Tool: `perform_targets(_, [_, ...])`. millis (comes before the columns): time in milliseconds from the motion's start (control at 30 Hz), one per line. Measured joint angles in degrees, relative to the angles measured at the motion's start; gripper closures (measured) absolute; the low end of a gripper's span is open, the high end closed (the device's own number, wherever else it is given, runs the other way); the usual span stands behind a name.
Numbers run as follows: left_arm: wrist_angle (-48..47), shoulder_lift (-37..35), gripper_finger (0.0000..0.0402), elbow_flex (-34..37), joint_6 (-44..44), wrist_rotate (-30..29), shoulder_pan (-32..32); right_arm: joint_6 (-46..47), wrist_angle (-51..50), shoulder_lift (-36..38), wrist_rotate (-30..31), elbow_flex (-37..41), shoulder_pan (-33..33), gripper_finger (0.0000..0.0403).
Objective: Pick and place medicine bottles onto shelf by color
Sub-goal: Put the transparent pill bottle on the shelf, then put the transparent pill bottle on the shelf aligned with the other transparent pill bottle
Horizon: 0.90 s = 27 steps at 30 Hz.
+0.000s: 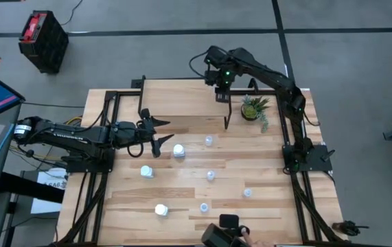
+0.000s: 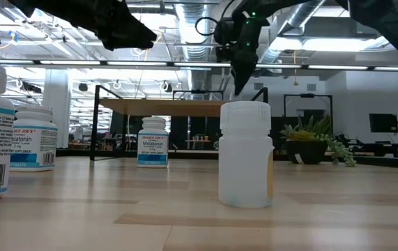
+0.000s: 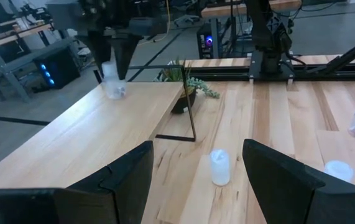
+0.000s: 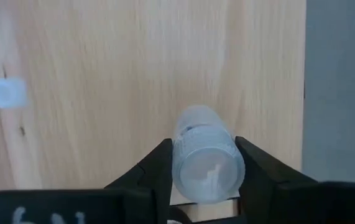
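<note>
The small translucent pale plastic medicine bottle (image 4: 207,160) stands upright on the light-wood shelf (image 4: 121,68) near its edge, between the right tool's (image 4: 203,167) fingers, which touch its sides. It seems light, stiff and slippery, best held mid-body. The left tool (image 1: 160,132) waits released above the tabletop (image 1: 264,199).

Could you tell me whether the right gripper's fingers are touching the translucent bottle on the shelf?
Cannot tell. In the right wrist view, the right gripper's fingers flank the translucent bottle over the shelf, but neither contact nor a gap shows plainly.
</note>
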State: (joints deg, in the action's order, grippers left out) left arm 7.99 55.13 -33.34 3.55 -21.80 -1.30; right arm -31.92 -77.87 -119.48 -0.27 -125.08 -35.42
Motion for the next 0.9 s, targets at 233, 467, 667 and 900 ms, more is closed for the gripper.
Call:
perform_targets(233, [-0.1, 0.0, 0.0164, 0.0, 0.0, 0.0, 0.0, 1.1, 0.4, 0.0, 0.1, 0.0, 0.4, 0.0214])
perform_targets(467, [-0.1, 0.0, 0.0164, 0.0, 0.0, 0.0, 0.0, 1.0, 1.1, 0.0, 0.2, -0.4, 0.4, 0.0185])
perform_targets(667, [-0.1, 0.0, 0.0164, 0.0, 0.0, 0.0, 0.0, 0.5, 1.2, 0.0, 0.4, -3.4, 0.6, 0.0178])
perform_targets(900, [-0.1, 0.0, 0.0164, 0.0, 0.0, 0.0, 0.0, 2.8, -3.6, 0.9, 0.5, -9.9, 2.4, 0.018])
